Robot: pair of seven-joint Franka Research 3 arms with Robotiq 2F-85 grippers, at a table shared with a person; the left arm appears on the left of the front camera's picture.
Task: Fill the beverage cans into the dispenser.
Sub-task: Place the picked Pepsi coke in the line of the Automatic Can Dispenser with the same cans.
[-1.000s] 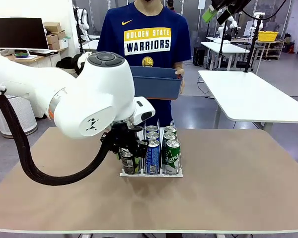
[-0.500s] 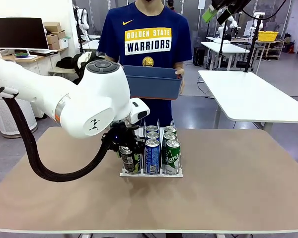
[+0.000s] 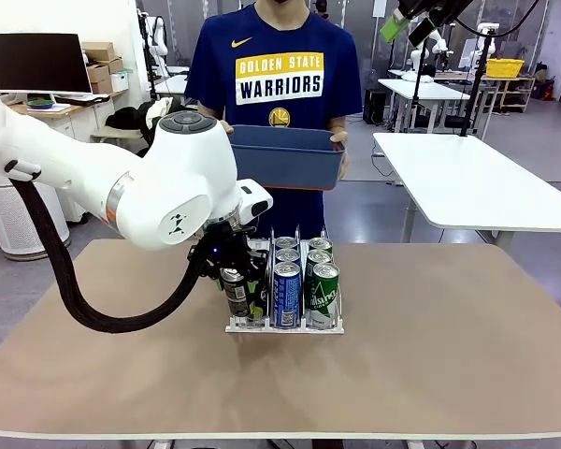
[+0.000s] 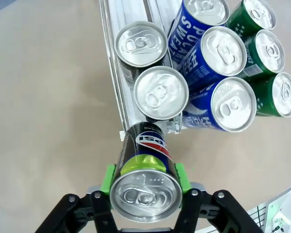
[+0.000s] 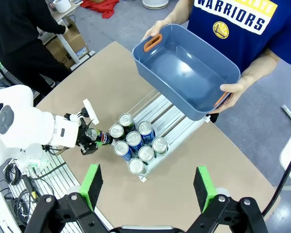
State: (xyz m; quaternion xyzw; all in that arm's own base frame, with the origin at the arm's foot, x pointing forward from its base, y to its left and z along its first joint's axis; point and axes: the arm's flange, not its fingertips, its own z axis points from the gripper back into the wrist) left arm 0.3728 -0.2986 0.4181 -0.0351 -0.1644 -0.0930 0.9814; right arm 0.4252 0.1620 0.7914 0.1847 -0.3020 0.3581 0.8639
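My left gripper [image 4: 144, 180] is shut on a black beverage can [image 4: 144, 160] with a green band, held tilted just off the front end of the dispenser's [image 4: 112, 73] left lane. That lane holds two silver-topped cans [image 4: 160, 92]. The middle lane holds blue cans [image 4: 218, 51] and the far lane green cans [image 4: 269, 48]. In the front view the left gripper [image 3: 240, 290] holds the black can [image 3: 233, 288] at the dispenser's [image 3: 285, 326] front left corner, beside a blue can [image 3: 287, 292] and a green can [image 3: 323, 286]. My right gripper [image 5: 148, 188] hangs open high above the table.
A person at the far side holds an empty blue-grey tub [image 3: 294, 154] in both hands, above and behind the dispenser. The tub [image 5: 184, 68] hangs over the rack's far end. The brown table [image 3: 449, 337] has free room to the right and in front.
My left arm has drawn back to the left and down. The black can in its grip has come down a little at the front of the left lane. The right gripper stays open.
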